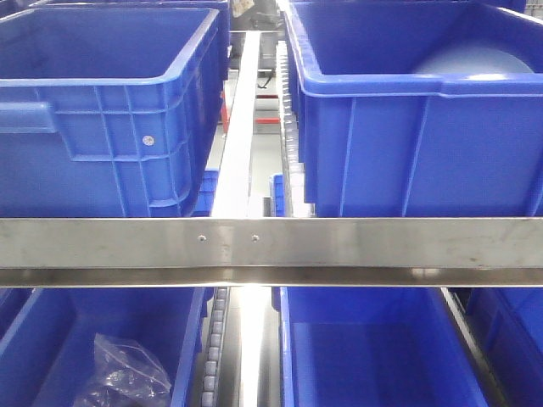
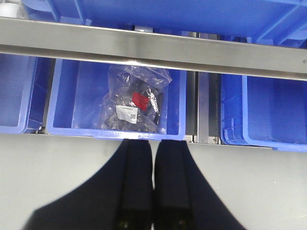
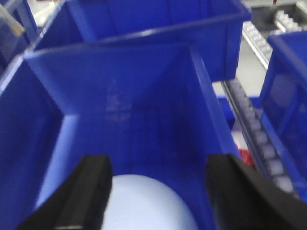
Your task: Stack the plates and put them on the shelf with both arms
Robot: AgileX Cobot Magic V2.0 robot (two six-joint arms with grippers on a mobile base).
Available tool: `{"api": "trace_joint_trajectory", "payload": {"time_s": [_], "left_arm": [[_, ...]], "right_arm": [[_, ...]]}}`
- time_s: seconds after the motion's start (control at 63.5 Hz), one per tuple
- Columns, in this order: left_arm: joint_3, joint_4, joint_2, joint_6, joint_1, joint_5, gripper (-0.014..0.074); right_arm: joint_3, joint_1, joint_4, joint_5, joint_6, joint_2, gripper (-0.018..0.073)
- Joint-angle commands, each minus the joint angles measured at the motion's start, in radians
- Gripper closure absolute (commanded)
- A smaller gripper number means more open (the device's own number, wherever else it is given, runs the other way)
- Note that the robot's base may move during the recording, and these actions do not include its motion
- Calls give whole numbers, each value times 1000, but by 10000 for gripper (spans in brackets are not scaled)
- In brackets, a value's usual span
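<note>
left gripper (image 2: 153,191) jaws pressed together over the grey table (image 2: 249,182); past it, a bag (image 2: 134,100) lies in a crate (image 2: 72,96) under the rail (image 2: 153,48).

A clear plastic bag (image 2: 134,98) of dark parts lies in a blue crate (image 2: 67,96).

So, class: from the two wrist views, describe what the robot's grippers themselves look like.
The left gripper shows two broad, matte black fingers with smooth, rounded outlines and a small pale dot near each base. The right gripper has two dark, blocky fingers with flat inner faces, greyish where light catches them. No cables or markings are visible.
</note>
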Motion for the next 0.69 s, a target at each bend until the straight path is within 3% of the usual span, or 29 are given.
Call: {"api": "trace_joint_trajectory", "payload": {"time_s": [0.0,0.11,0.173,0.315,0.378,0.504,0.677], "left_arm": [[-26,-1,-8,-7,4,-56,510],[-26,-1,-8,-7,4,-56,510],[-26,-1,-8,-7,4,-56,510],[-26,-1,-8,-7,4,-56,510],[-26,-1,-8,-7,4,-56,510],[-26,-1,-8,-7,4,-56,510],[-26,-1,-8,-7,4,-56,510]], "right_arm": [[14,0,0,-79,-5,-74,15],[158,0,0,-80,-5,-193,86],[251,0,0,-80,-5,-270,169],[515,0,0,-90,-5,-494,528],[619,0,0,-109,-5,-576,489],[768,0,0,-176,-5,-688,506],[828,0,0,-252,-4,-754,506]]}}
